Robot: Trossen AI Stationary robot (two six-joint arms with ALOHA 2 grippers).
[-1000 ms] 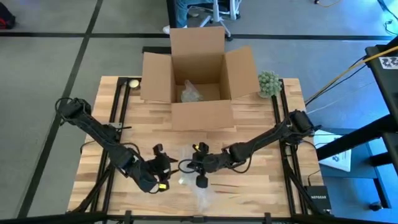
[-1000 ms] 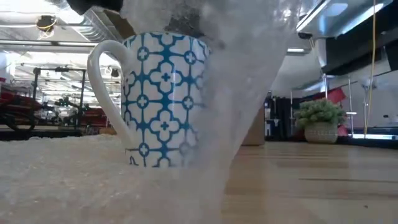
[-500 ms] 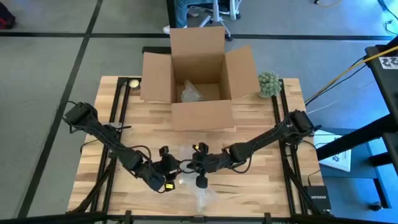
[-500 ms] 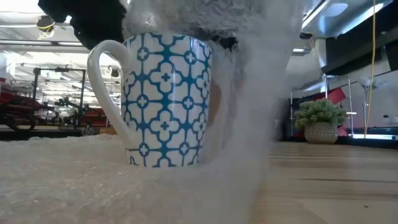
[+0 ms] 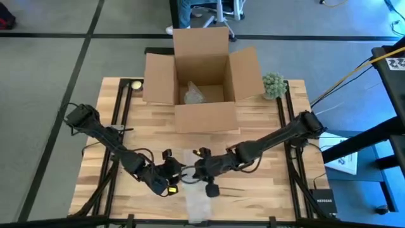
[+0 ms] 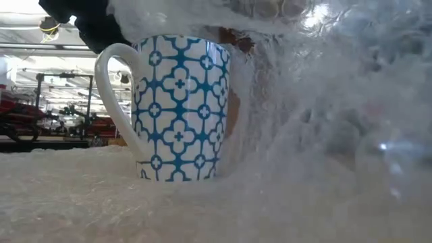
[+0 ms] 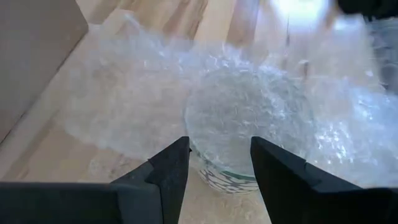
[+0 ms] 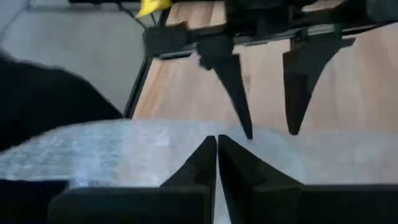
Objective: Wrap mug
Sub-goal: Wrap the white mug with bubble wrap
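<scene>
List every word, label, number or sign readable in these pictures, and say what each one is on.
"NETGEAR": on the small black box by the table's right front corner, tiny and only just legible.
Black-and-white square marker at the right edge: a pattern, no words.
White sheet on the floor at right: print too small to read.
Mug: blue pattern only, no text.

I'm looking down on a light wooden desk [image 5: 152, 117] with dark rails running along its left and right edges. At the far edge sits an open cardboard box [image 5: 202, 76], flaps spread. Just right of it, by the far right corner, stands a small green plant [image 5: 273, 85]; near the far left corner lies a small pale round object [image 5: 135, 85]. Toward the near edge a sheet of bubble wrap [image 5: 197, 197] is spread on the wood, and a blue-and-white patterned mug [image 6: 179, 108] stands upright on it.
</scene>
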